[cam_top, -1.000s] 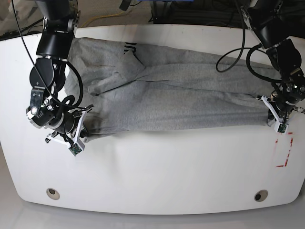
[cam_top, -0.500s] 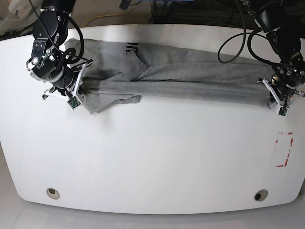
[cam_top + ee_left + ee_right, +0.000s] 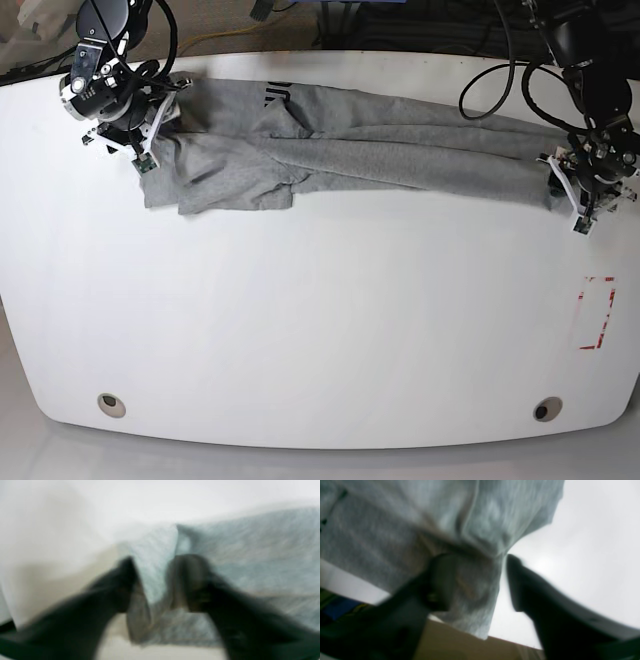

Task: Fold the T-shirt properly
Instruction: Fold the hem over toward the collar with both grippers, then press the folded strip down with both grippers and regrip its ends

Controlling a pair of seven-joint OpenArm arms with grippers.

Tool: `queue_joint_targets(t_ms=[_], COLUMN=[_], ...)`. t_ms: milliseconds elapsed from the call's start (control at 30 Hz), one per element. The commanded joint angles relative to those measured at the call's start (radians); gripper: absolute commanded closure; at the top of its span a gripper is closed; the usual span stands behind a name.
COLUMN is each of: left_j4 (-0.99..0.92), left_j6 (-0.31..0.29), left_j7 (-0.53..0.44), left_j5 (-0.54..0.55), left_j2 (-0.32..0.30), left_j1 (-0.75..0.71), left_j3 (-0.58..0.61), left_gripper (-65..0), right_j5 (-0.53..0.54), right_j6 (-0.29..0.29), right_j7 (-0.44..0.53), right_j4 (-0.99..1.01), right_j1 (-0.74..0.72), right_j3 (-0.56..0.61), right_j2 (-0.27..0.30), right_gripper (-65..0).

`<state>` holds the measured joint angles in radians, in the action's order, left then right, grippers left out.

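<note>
While the blur smears everything in the left wrist view, the left gripper (image 3: 152,582) clearly has grey cloth of the shirt (image 3: 237,562) showing between its two dark fingers (image 3: 190,580), parted over a folded edge, and the rest of the fabric spreads off to the right over the white table (image 3: 75,517).

Over to the right wrist view: the right gripper (image 3: 480,585) stands spread, one finger (image 3: 440,585) above the shirt (image 3: 420,525) lying on the table, the other clear of it over bare white.

Now the base view: the shirt (image 3: 400,150) lies stretched in a long narrow band along the table's (image 3: 320,330) far edge, the right gripper (image 3: 140,135) at its bunched left end, the left gripper (image 3: 580,195) at its right tip.
</note>
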<state>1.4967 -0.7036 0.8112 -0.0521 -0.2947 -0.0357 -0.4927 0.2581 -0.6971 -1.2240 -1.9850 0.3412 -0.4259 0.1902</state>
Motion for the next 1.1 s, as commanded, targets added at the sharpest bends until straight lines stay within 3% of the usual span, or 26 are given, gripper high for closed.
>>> queue_joint_targets(t_ms=[0, 133, 233, 433, 600, 767, 933, 1067], left_j4=[0.022, 0.115, 0.19, 0.279, 0.29, 0.233, 0.074, -0.034], left_j6=[0.005, 0.005, 0.005, 0.005, 0.005, 0.005, 0.005, 0.005], left_j7=[0.02, 0.101, 0.168, 0.236, 0.236, 0.236, 0.23, 0.138], left_j5=[0.007, 0.068, 0.182, 0.397, 0.4, 0.288, 0.26, 0.254], left_j2=[-0.016, -0.034, -0.076, -0.108, -0.076, -0.034, -0.042, -0.053], left_j1=[0.007, 0.009, 0.007, -0.017, -0.019, -0.039, -0.04, -0.042], left_j3=[-0.005, -0.045, -0.06, -0.059, -0.005, 0.038, 0.055, 0.056], left_gripper=[-42.1, -42.4, -42.5, -42.1, -42.1, -42.1, -42.1, -42.1], right_j5=[0.02, 0.089, 0.172, 0.261, 0.263, 0.263, 0.263, 0.208], right_j6=[-0.001, -0.001, -0.001, -0.001, -0.001, -0.001, -0.001, -0.001], right_j7=[0.017, 0.017, 0.017, 0.011, -0.032, -0.035, -0.012, 0.105], right_j4=[-0.032, -0.049, -0.047, -0.046, -0.024, 0.028, 0.174, 0.316], right_j1=[0.014, 0.026, 0.023, -0.038, -0.118, -0.155, -0.185, -0.193], right_j3=[-0.009, -0.093, -0.169, -0.149, -0.05, 0.003, 0.054, 0.104], right_j2=[0.009, 0.01, 0.01, 0.042, 0.042, 0.018, 0.019, 0.051], right_gripper=[-48.0, -47.1, -44.2, -41.1, -32.8, -22.0, -21.9, -21.7])
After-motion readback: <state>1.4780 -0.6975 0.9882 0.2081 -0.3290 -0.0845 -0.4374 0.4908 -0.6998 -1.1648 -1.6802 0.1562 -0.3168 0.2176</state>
